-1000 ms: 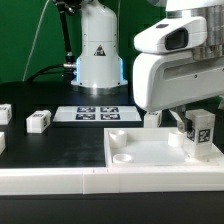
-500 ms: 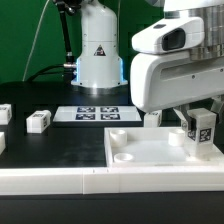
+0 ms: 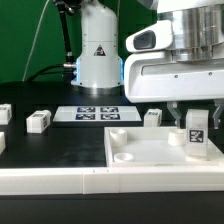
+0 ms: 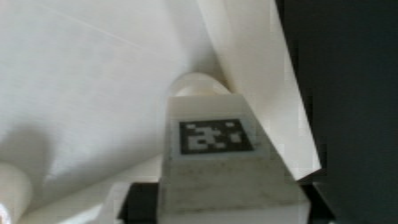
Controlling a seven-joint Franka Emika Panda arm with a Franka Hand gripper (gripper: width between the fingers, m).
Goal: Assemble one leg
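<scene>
Wrist housing has swung toward the exterior view's left since 0.5 s ago. Leg (image 3: 197,133) sits slightly lower, over the same right part of the plate (image 3: 140,152). Gripper (image 3: 196,120) is clenched on the leg, with fingers (image 4: 139,203) pressed on its two side faces. A tag shows in both views. Leg is upright, and in the wrist view its far end is in a round corner socket (image 4: 201,84). The leg touches the plate. Arm (image 3: 175,75) comes in from above, wrist pointing down at the bench (image 3: 50,145). Marker board (image 3: 98,113) lies behind the plate, well apart from the leg.
</scene>
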